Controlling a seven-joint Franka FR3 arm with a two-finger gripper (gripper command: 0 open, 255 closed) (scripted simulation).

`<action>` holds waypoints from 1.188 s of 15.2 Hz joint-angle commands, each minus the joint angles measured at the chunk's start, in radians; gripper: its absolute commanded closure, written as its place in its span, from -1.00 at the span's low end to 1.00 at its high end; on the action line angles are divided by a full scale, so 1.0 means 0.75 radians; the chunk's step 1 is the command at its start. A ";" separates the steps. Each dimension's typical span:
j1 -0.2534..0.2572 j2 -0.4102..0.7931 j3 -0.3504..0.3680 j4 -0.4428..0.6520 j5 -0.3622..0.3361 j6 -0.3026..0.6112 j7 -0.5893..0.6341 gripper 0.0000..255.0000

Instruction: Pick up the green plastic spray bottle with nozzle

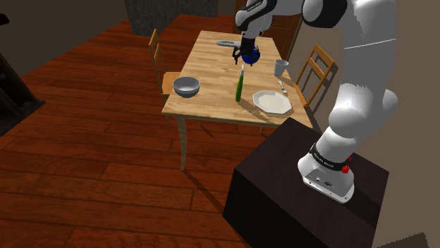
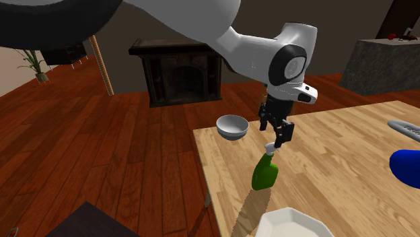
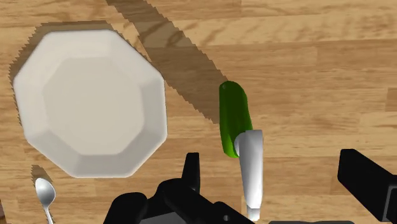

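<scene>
A green spray bottle [image 1: 240,87] [image 2: 264,174] with a white nozzle [image 3: 251,172] stands upright on the wooden table [image 1: 206,74], near a white plate. My black gripper [image 1: 245,56] [image 2: 277,133] hangs directly over it, fingertips at about nozzle height. In the wrist view the gripper [image 3: 272,167] is open. The nozzle and the green body [image 3: 232,124] lie between the two fingers, closer to one finger, and neither finger touches the bottle.
A white octagonal plate [image 1: 272,103] [image 3: 89,108] lies beside the bottle, with a spoon [image 3: 43,194] past it. A grey bowl [image 1: 186,87] [image 2: 232,126], a blue object [image 2: 406,165] and a cup [image 1: 280,68] share the table. Chairs [image 1: 316,70] flank it.
</scene>
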 commanded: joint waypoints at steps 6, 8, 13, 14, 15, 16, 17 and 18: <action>-0.021 0.113 0.002 0.048 0.020 0.063 0.001 -1.00; -0.023 0.138 0.005 0.039 0.025 0.097 -0.002 -1.00; -0.023 0.137 0.005 0.039 0.025 0.096 -0.003 1.00; -0.023 0.137 0.005 0.039 0.025 0.097 -0.003 1.00; -0.023 0.137 0.005 0.038 0.025 0.097 -0.003 1.00; -0.023 0.137 0.005 0.038 0.025 0.097 -0.003 1.00; -0.023 0.137 0.005 0.038 0.025 0.097 -0.003 1.00; -0.023 0.137 0.005 0.038 0.025 0.097 -0.003 1.00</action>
